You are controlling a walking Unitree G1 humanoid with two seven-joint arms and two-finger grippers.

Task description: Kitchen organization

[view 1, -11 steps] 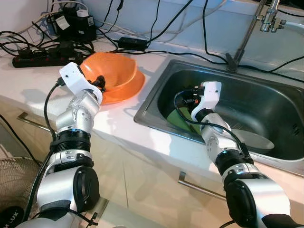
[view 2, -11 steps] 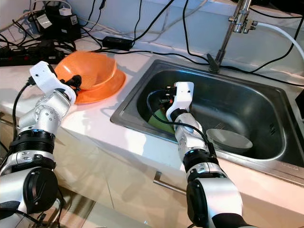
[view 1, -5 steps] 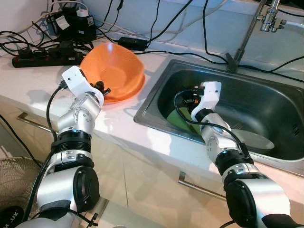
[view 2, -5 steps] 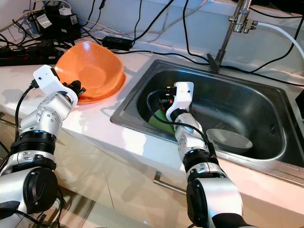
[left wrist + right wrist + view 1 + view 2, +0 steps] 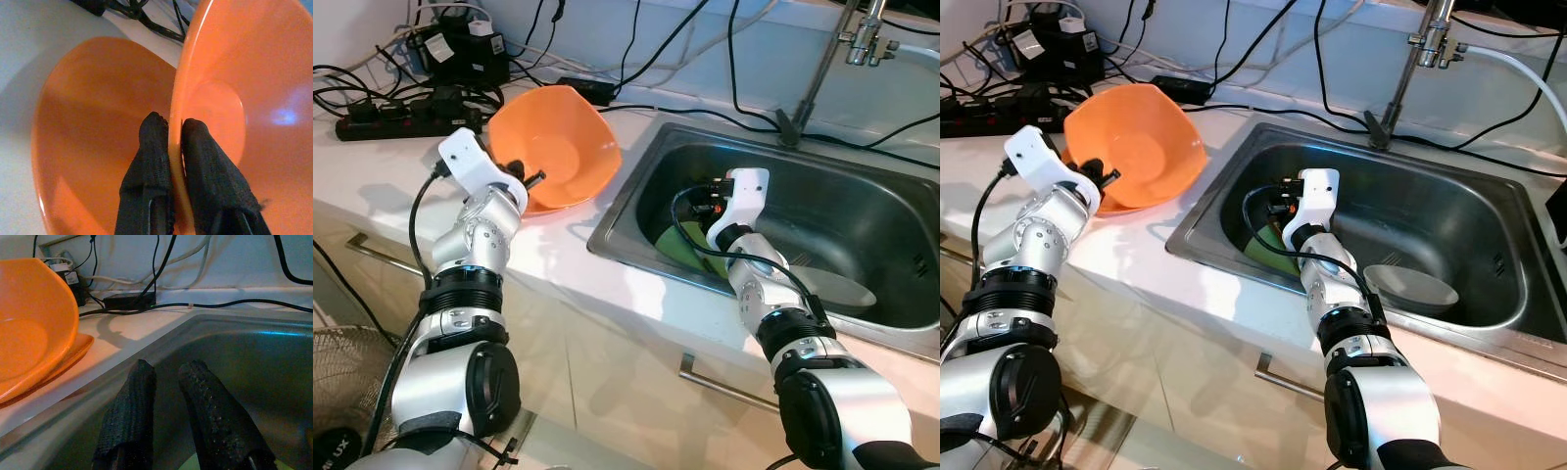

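Orange bowl [image 5: 558, 147] tilts above an orange plate [image 5: 98, 147]; my left gripper [image 5: 175, 128] pinches its rim. My right gripper [image 5: 166, 377], narrowly parted and empty, hangs over the sink [image 5: 1449, 211].

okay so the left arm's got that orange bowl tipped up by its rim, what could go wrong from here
The left gripper pinches only the thin rim of the orange bowl, which is tilted steeply, so it could slip free and drop onto the orange plate beneath. The power strip and cables lie close behind on the counter; a wide swing might snag or knock them. The right gripper hovers above the sink, so bringing the bowl over might crowd that arm.
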